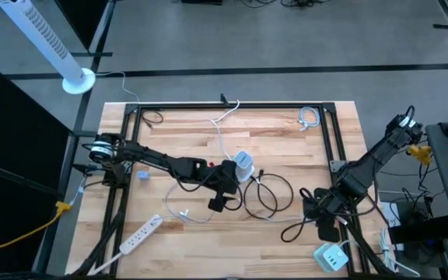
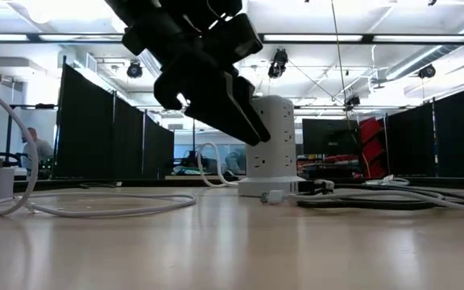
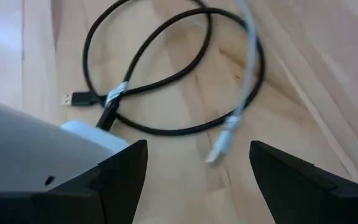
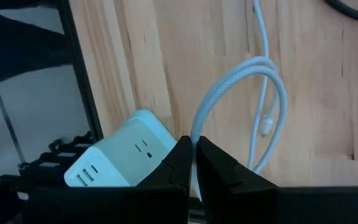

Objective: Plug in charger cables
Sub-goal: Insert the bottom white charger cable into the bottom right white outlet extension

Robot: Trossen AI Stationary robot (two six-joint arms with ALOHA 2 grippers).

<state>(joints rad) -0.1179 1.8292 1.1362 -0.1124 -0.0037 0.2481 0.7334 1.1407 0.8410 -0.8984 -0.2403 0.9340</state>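
Right hand [image 4: 194, 163] around white cable [image 4: 229, 87]

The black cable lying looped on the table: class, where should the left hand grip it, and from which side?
Grip the black cable just behind its free USB plug, descending from above. That end lies flat, clear of the loops. The left hand hangs open nearby.

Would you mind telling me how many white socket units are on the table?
3: a long strip at the high view's lower left, a tower mid-table, and a cube at lower right. Others may be hidden.
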